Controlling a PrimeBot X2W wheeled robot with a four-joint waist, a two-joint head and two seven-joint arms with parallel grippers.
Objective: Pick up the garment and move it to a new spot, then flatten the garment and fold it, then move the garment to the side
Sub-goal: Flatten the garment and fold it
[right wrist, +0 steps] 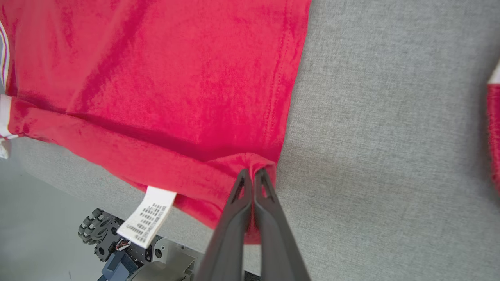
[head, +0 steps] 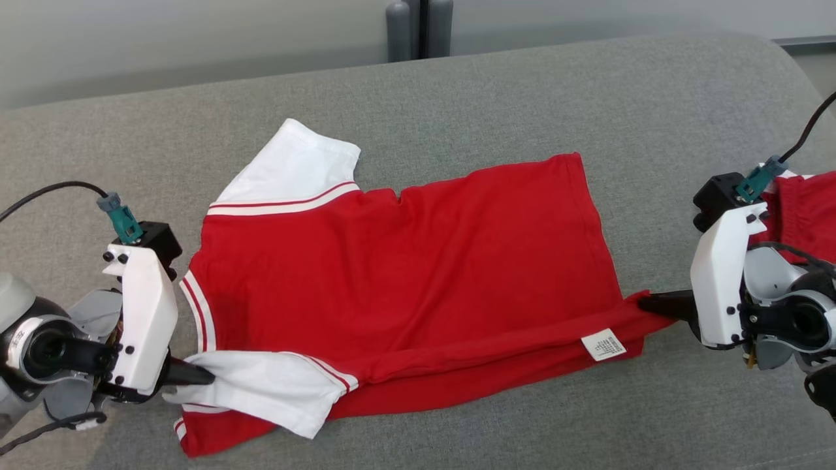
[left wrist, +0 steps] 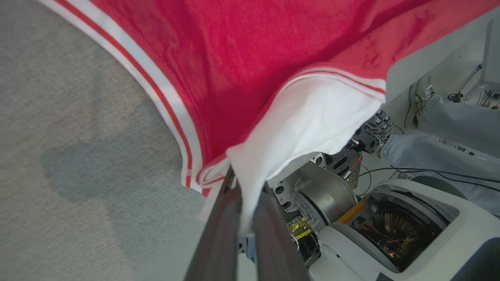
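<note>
Closest: left fingers (left wrist: 218,234) clenched on white sleeve (head: 261,385) of red shirt (head: 405,261), tips buried under cloth in left wrist view. Likewise right fingers (right wrist: 230,234) pinched shut on hem corner, cloth bunched round tips. Shirt spread lengthwise on grey couch (head: 496,104), collar end twd robot's left, hem twd right; near long edge lifted & rolled over btwn both grips, lower layer mostly hidden. Care tag (head: 603,344) near hem, print too small to read. Far sleeve (head: 297,163) flat, pointing away. 2nd red item (head: 806,212) at far right, mostly behind right arm & cut by frame edge; can't tell what kind. Two dark posts (head: 419,29) behind couch, tops cut off. Left wrist view, past couch's front edge: robot base (left wrist: 410,218), cables, person's legs (left wrist: 449,117) in jeans, partly cut off. Plenty of bare couch beyond shirt & btwn hem and 2nd item; less room on near side, lifted cloth reaching abt to front edge in wrist views.
</note>
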